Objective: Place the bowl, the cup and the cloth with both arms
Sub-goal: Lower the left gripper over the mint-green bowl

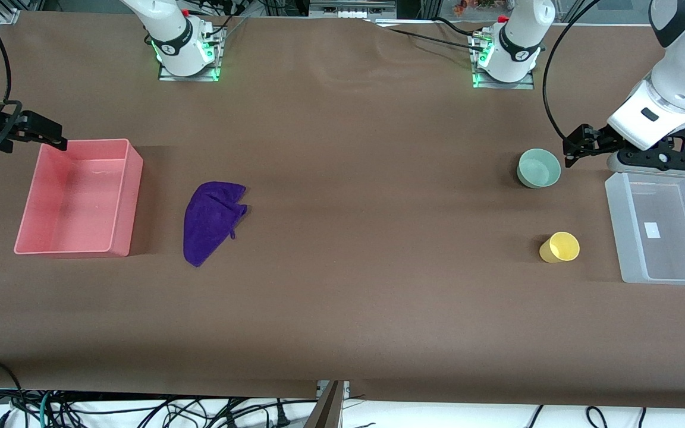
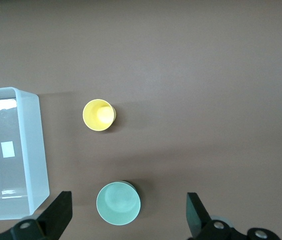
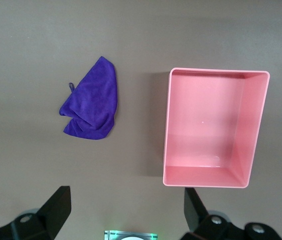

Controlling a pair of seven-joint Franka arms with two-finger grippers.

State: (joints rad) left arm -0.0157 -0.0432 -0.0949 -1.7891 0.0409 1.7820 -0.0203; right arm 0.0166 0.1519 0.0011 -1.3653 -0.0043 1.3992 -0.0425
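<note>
Nothing placed yet: sage-green round bowl (image 1: pixel 539 168), yellow plastic cup (image 1: pixel 560 247) near left arm's table edge, purple fabric cloth (image 1: pixel 210 221) loose; left gripper (image 1: pixel 574 148) and right gripper (image 1: pixel 45 134) both spread wide, empty.

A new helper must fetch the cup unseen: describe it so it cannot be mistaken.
Find the clear bin at the left arm's end of the table. Beside it stand two small vessels. The cup is the yellow one, narrower and nearer the front camera than the green bowl.
</note>
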